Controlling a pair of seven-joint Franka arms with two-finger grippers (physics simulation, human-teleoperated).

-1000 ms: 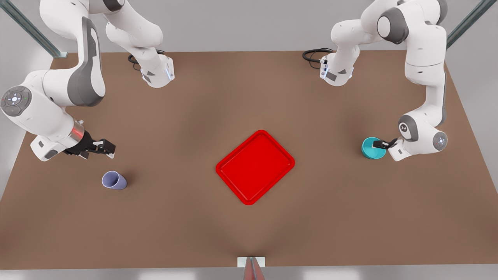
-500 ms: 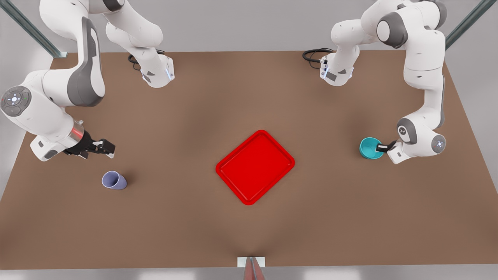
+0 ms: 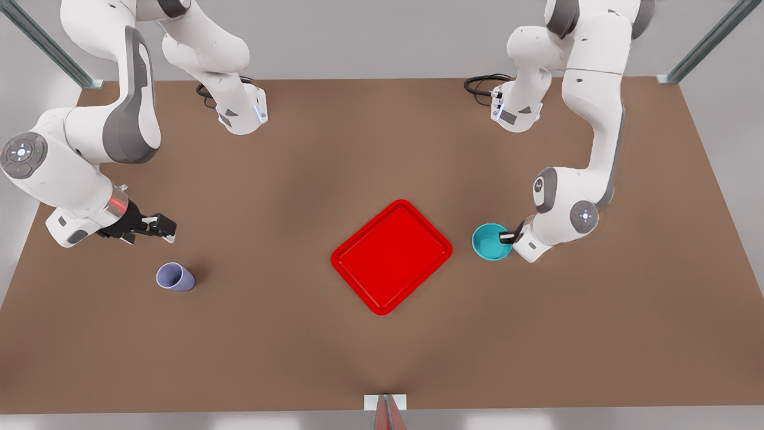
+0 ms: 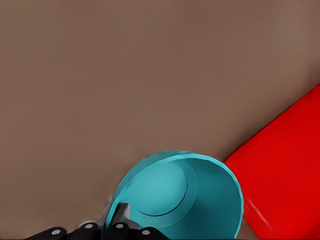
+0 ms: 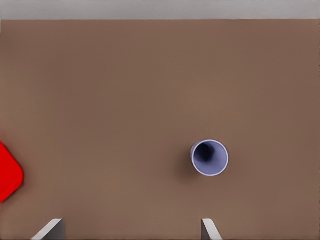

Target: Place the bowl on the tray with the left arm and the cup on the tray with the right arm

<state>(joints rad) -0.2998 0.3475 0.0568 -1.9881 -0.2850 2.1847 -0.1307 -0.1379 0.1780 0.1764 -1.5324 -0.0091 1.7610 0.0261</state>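
On the worktop (image 3: 298, 358), the tray (image 3: 391, 257) lies mid-way; my bowl (image 3: 490, 242) sits just beside its front-view right, the cup (image 3: 175, 278) well apart on the left.

Place: I read a simulated robot test cell.
Evidence: bare brown table (image 3: 286, 334), grey walls, metal frame struts (image 3: 45, 45).

Arms (image 3: 89, 149): glossy white shells, grey joint panels | grippers (image 3: 156, 227): black | base cables (image 3: 480, 83): black

Left tool (image 3: 507, 236) low at the front view's right, fingers (image 4: 120, 220) clamped, elbow bent. Right tool (image 3: 161, 229) hovers at the front view's left, fingers (image 5: 50, 229) spread.
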